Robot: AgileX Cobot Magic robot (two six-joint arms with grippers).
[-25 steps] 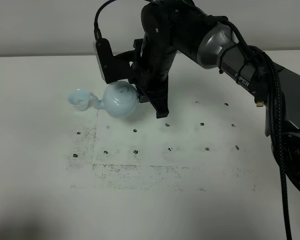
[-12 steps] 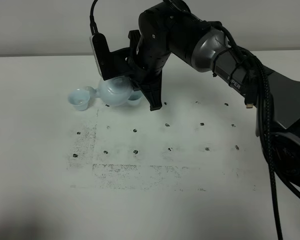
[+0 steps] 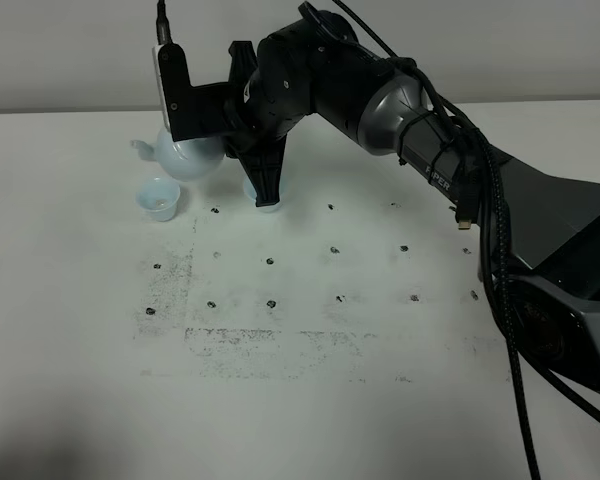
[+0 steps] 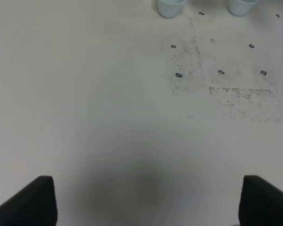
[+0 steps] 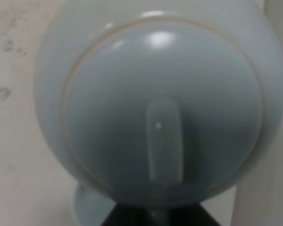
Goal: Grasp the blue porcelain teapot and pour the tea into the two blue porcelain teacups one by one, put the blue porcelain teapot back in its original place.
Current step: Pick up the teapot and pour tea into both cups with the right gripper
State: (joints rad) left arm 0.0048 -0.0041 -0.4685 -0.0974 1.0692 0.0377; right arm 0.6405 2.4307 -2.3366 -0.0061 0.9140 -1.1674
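Putting the teapot back looks like the step in hand. The right end effector (image 3: 261, 190) is clamped fully shut on the handle of the blue porcelain teapot (image 3: 185, 156). The pot seems to hang clear of the tabletop (image 3: 380, 400), roughly level, with its spout pointing away from the fingers. In the wrist view its pale body fills almost everything.

One teacup (image 3: 160, 199) stands just below the spout and a little to the near side of it. The second teacup (image 3: 269, 206) sits right under the fingertips, mostly hidden. Whether either holds tea I cannot tell.

I judge the next move calls for lowering the pot to the table behind the cups, then letting go. The hidden cup is the hazard, since any drop or swing of the fingers could knock it.

The left end effector (image 4: 148, 202) has its jaws wide apart and empty, with both cups well ahead of it. Black marks dot the tabletop.
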